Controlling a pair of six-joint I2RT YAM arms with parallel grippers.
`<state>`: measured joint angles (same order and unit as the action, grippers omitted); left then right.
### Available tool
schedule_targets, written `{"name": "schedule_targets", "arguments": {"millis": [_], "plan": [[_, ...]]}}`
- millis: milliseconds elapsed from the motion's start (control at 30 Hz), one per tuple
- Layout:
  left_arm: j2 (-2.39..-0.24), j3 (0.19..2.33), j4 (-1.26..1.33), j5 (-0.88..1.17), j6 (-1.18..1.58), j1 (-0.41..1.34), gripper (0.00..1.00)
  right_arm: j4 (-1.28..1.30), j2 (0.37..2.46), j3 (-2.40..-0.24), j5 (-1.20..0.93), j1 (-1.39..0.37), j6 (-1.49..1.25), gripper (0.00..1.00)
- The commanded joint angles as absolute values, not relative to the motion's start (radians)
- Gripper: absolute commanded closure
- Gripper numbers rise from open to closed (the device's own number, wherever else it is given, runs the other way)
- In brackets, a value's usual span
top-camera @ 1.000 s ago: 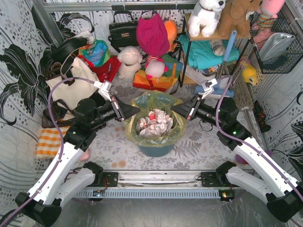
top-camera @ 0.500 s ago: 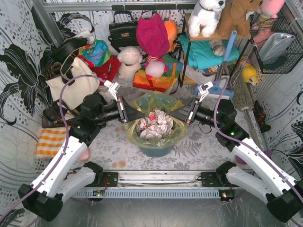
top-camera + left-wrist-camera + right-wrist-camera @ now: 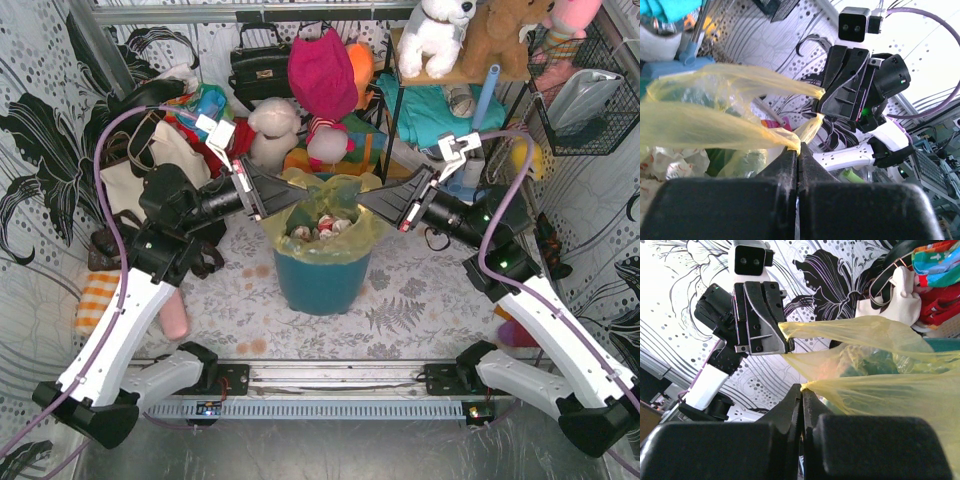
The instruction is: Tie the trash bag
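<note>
The yellow translucent trash bag [image 3: 322, 195] sits in the teal round bin [image 3: 320, 280] at mid-table, with crumpled white paper [image 3: 318, 228] inside. My left gripper [image 3: 290, 196] is shut on the bag's left rim and holds it up above the bin. My right gripper [image 3: 365, 199] is shut on the right rim at the same height. In the left wrist view my left gripper [image 3: 798, 149] pinches a yellow corner of the bag [image 3: 715, 127]. In the right wrist view my right gripper [image 3: 802, 387] pinches the stretched yellow film [image 3: 880, 385].
A cream tote bag with dark straps [image 3: 150, 180] lies at the left. Plush toys [image 3: 272, 128], a black handbag [image 3: 258, 62] and a shelf [image 3: 440, 100] crowd the back. An orange striped cloth [image 3: 100, 300] lies at the left front. A metal rail [image 3: 330, 375] runs along the near edge.
Both grippers have risen and lifted the bin along with the bag. The bin's teal wall now shows, and the bag's mouth has narrowed over the paper.
</note>
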<state>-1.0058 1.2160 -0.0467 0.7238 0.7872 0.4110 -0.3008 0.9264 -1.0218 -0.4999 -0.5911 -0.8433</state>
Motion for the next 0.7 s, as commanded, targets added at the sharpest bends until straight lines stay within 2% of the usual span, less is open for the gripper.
{"name": "schedule_targets", "arguments": {"millis": [0, 167, 667], "plan": [[-0.997, 1.108, -0.005, 0.713, 0.798, 0.406, 1.0, -0.294, 0.896, -0.908, -0.423, -0.594, -0.83, 1.0], [-0.967, 1.028, -0.032, 0.708, 0.798, 0.406, 1.0, -0.34, 0.909, -0.858, -0.406, -0.594, -0.854, 1.0], [-0.945, 1.205, 0.034, 0.772, 0.843, 0.406, 1.0, -0.36, 1.022, -1.077, -0.41, -0.594, -0.787, 1.0]]}}
